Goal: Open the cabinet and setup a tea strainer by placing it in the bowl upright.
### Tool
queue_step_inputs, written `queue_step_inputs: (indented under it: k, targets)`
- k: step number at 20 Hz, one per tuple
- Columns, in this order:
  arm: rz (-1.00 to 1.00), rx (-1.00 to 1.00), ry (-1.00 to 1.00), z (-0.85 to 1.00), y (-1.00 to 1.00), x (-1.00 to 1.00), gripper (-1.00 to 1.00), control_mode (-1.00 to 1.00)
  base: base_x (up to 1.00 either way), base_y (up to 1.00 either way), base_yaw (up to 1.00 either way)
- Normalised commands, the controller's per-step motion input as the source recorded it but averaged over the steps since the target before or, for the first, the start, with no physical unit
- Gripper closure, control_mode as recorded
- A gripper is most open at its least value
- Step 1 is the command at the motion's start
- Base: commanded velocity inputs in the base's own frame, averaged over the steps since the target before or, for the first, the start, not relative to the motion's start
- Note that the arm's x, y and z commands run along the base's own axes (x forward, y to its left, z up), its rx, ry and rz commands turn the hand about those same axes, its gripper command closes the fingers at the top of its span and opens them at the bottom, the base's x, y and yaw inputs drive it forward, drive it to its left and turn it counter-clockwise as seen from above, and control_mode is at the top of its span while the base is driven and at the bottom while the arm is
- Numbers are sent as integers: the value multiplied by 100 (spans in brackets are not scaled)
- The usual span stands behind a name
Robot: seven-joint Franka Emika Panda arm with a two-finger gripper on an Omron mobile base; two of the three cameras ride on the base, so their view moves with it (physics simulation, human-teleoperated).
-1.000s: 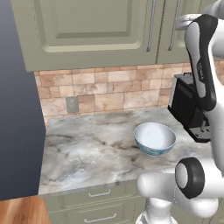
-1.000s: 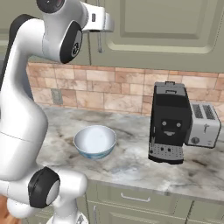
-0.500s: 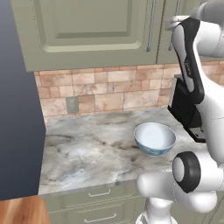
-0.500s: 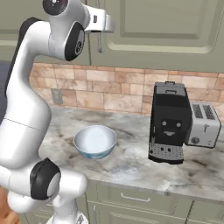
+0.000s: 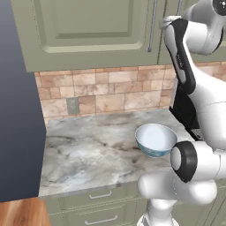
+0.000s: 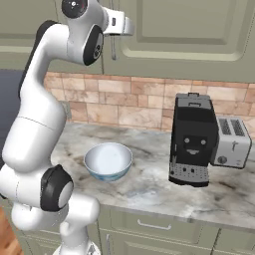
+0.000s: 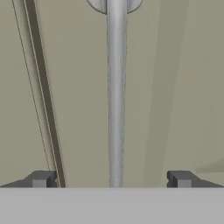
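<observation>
Marble-look counter, grey and beige veins, running along the wall. Tan brick backsplash behind it, with a grey outlet set in on the left. Black coffee machine standing upright on the counter, silver toaster just beside it, touching or nearly so, hard to tell. Green drawers with small handles under the counter edge. Big dark blue-grey panel on the far left, fridge maybe. Strip of orange wood floor down in the corner.
</observation>
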Motion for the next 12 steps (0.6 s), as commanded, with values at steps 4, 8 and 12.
queue_step_inputs:
  k: [4,8,12]
  targets:
    - [0,0,0,-10,0,50,-100,-100,0,0,0]
    - [0,0,0,-14,-3,46,-100,-100,0,0,0]
    - [2,0,0,-8,0,38,-100,-100,0,0,0]
